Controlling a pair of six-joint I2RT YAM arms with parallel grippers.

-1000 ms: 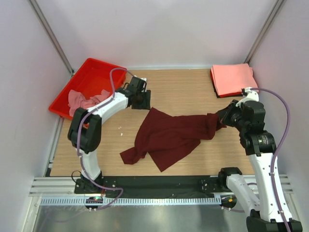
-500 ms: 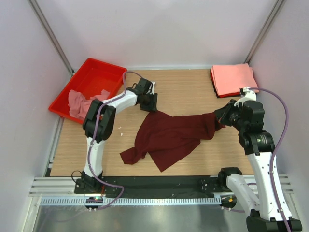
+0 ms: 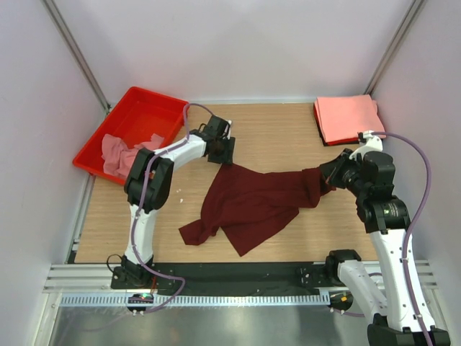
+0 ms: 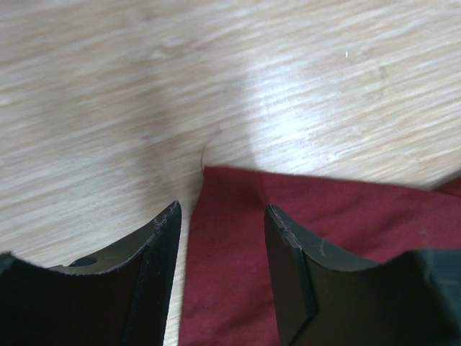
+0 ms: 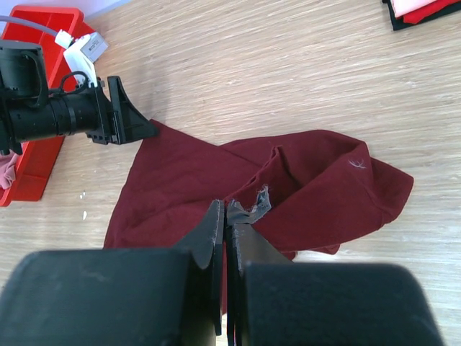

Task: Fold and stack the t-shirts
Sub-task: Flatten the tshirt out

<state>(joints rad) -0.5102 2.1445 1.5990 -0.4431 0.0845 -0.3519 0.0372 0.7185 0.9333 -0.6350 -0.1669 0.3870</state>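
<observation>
A dark maroon t-shirt [image 3: 252, 202] lies crumpled on the wooden table. My right gripper [image 3: 328, 173] is shut on its right edge and holds it slightly lifted; the wrist view shows the jaws [image 5: 230, 216] pinching the cloth [image 5: 302, 187]. My left gripper [image 3: 225, 153] is open at the shirt's far left corner, the corner [image 4: 223, 238] lying between the two fingers [image 4: 288, 245]. A dusty pink shirt [image 3: 122, 151] lies bunched in the red tray [image 3: 144, 108]. Salmon-pink folded shirts [image 3: 349, 117] are stacked at the back right.
The red plastic tray stands at the back left, partly over the table's edge. White walls enclose the table on three sides. The stack also shows in the right wrist view [image 5: 425, 9]. A black rail runs along the near edge.
My left gripper has moved down and slightly right, to the maroon shirt's far corner. The right gripper has kept its hold with little movement.
</observation>
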